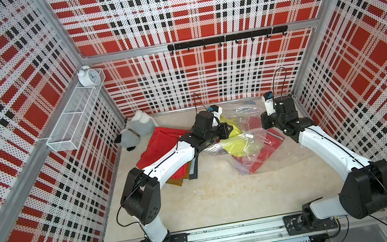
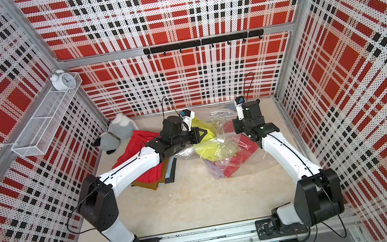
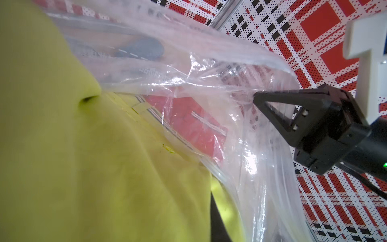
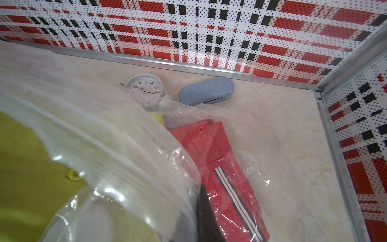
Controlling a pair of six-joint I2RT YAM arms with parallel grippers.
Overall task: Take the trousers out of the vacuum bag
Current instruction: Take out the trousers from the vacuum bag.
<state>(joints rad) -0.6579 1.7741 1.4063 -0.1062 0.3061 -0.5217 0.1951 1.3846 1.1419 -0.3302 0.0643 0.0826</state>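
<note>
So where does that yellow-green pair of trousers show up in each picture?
Both top views: yellow-green trousers near the centre, inside the vacuum bag.
Left wrist: close up, filling much of the picture.
Right wrist: blurred, partly behind the bag's plastic, button showing.
Shared landmark: the red trousers beside them in the bag.

Beige marbled tabletop (image 1: 212,197) under vacuum bag (image 1: 247,118), loose trousers (image 1: 159,143) pile, plush toy (image 1: 134,133), clock (image 4: 144,91), blue case (image 4: 206,91)

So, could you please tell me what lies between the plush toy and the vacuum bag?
A pile of trousers, red on top, lies there, with the left arm stretched over it; both top views show this.
</note>
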